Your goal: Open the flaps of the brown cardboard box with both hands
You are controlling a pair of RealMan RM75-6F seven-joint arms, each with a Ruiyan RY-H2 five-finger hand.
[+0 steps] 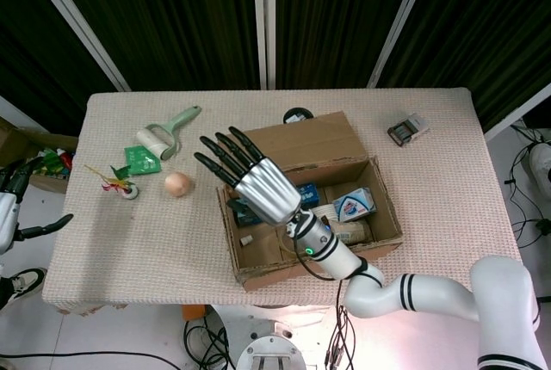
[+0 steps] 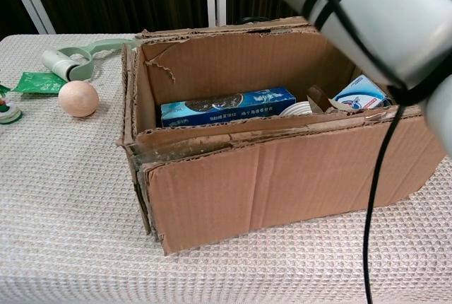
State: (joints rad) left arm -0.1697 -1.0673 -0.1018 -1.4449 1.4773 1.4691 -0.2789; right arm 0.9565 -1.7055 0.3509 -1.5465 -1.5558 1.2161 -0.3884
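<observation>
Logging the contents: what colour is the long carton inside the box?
Blue carton, clearest in the chest view.

The silver-backed right hand (image 1: 258, 188) with black fingers hides the left end of the open brown cardboard box (image 1: 340, 159) in the head view, the left hand (image 1: 10, 206) is cut off by the frame's left edge, and the chest view cuts off most of the right hand at the top edge.

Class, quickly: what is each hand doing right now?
Left hand: at the frame's edge, open, holding nothing.
Right hand: open, fingers spread, holding nothing.
</observation>
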